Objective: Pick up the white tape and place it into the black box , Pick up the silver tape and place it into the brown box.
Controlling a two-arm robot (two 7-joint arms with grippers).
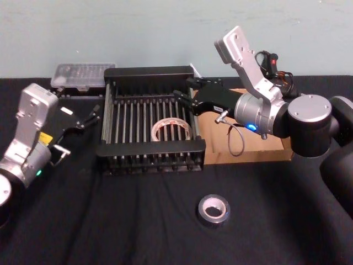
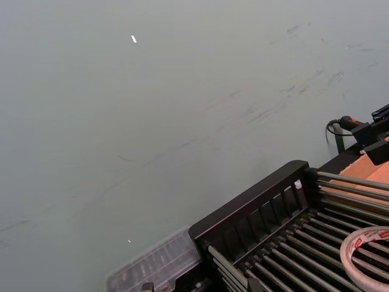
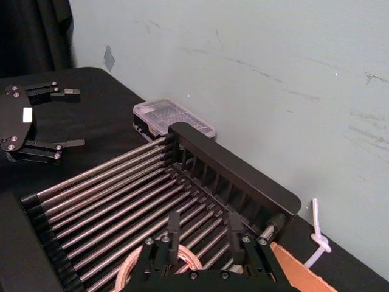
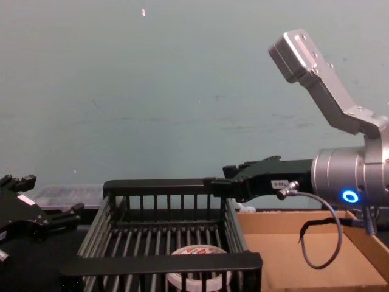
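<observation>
Black cloth; in black box, white tape lies below spread right end effector.

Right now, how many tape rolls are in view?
2. White tape inside the black box; silver tape on the table in front of it. Right arm covers part of the brown box.

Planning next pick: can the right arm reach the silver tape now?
Probably yes. The silver tape lies alone on the cloth before the black box, nothing over it; the right gripper is open, empty, above the box; left gripper parked left.
</observation>
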